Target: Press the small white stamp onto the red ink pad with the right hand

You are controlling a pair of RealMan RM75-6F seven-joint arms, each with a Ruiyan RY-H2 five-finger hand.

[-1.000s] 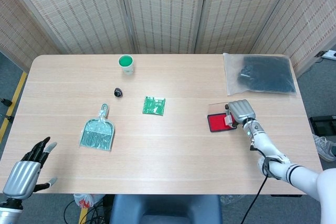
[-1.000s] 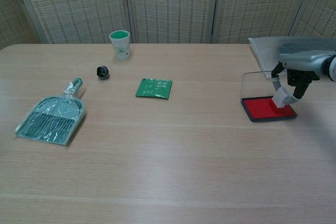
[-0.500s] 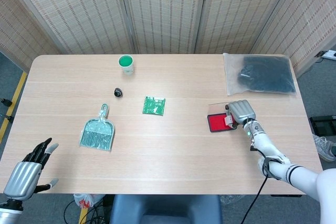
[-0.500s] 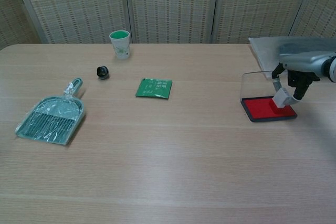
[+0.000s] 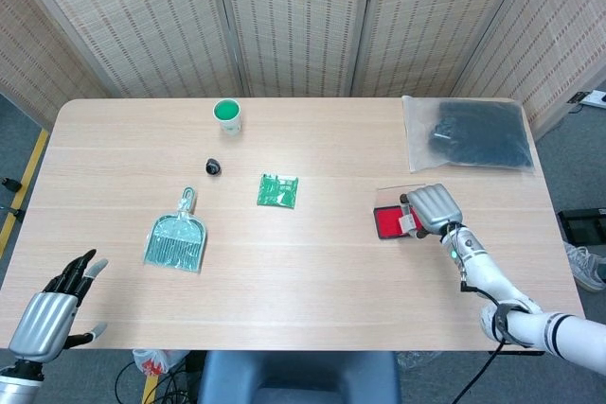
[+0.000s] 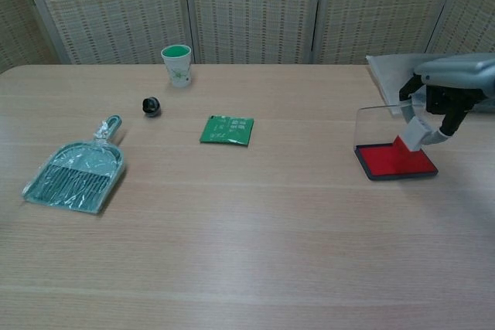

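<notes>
Behind the pale wood table stand woven screens, while the right hand pinches the small white stamp above the red ink pad.

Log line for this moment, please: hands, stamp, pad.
right hand: holds small white stamp, tilted | stamp: just above red ink pad, contact unclear | pad lid: open | left hand: open, idle at table's near-left edge

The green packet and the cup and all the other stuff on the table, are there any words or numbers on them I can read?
No words or numbers can be read.
Green packet: pale marks, too small and blurred to read.
White cup: a faint pattern on its side, not readable.
Dustpan, red ink pad, small white stamp and bagged dark item: no text shows.
</notes>
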